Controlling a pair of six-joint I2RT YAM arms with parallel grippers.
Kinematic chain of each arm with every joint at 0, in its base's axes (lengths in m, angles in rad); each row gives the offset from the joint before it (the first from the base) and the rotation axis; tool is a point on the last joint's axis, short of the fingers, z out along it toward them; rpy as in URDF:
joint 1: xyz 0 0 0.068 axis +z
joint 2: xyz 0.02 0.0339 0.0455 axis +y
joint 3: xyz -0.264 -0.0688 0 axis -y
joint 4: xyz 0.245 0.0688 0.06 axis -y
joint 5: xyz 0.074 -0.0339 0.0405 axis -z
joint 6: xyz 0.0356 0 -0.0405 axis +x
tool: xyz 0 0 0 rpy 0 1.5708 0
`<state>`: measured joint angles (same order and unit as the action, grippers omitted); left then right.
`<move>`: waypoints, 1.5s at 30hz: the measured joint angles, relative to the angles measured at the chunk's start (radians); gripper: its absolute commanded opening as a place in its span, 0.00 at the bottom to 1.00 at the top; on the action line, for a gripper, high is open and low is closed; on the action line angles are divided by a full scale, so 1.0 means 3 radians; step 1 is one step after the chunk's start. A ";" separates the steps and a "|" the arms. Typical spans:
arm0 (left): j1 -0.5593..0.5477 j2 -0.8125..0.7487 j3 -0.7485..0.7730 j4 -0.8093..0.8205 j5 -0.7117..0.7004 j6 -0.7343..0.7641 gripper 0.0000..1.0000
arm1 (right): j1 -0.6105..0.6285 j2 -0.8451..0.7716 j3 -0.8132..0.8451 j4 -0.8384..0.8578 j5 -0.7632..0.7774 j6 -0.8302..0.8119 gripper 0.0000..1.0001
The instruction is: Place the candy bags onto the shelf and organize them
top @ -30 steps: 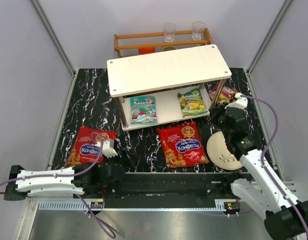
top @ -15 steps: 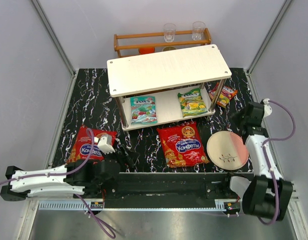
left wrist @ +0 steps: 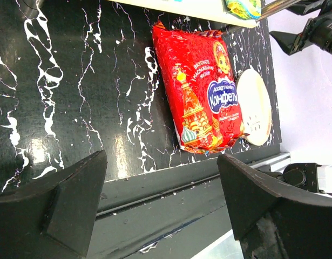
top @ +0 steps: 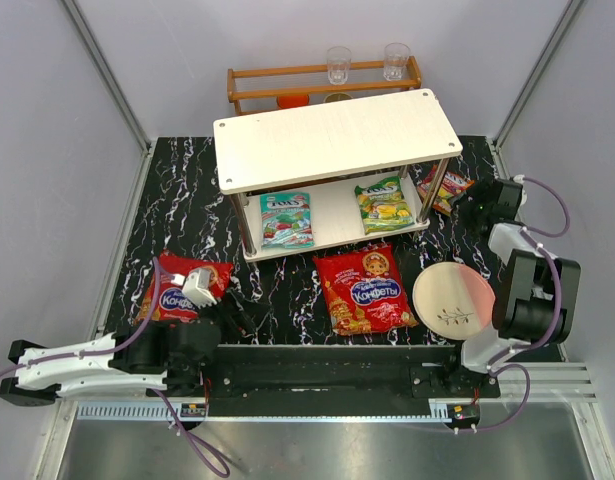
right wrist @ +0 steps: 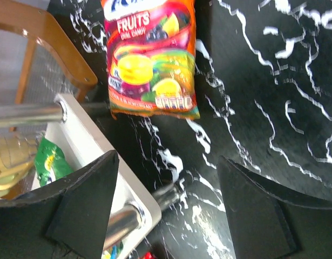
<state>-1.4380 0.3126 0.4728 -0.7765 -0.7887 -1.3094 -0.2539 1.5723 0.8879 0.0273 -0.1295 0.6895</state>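
The white two-tier shelf [top: 337, 140] holds a teal candy bag [top: 285, 219] and a green-yellow one [top: 385, 203] on its lower board. A small red-orange bag [top: 445, 188] [right wrist: 152, 59] lies on the table just right of the shelf. My right gripper [top: 470, 207] [right wrist: 168, 205] is open and empty close beside it, next to the shelf corner [right wrist: 95, 145]. Two large red bags lie on the table: one at the left [top: 177, 290], one in the middle [top: 364, 288] [left wrist: 203, 91]. Between these two, my left gripper [top: 239, 316] [left wrist: 163, 199] hangs open and empty near the front rail.
A round pink-and-cream plate [top: 453, 300] [left wrist: 255, 105] lies right of the middle red bag. A brown wooden rack [top: 322, 85] with two glasses stands behind the shelf. Grey walls close in on both sides, and the right arm is folded near the right wall.
My right gripper went from shut to open, and that arm swung off the plate area and folded back toward the right wall. The left arm rose slightly.
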 measured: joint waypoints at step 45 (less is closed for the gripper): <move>-0.0001 -0.0540 0.0291 -0.1104 -0.0435 -0.0249 0.87 | -0.0205 -0.0423 0.0327 -0.0267 -0.0156 0.0130 0.00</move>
<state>-1.4384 0.1505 0.5602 -1.1076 -0.9192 -1.3842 -0.3153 1.4452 0.9859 -0.0528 -0.1764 0.7284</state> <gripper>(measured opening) 0.868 0.009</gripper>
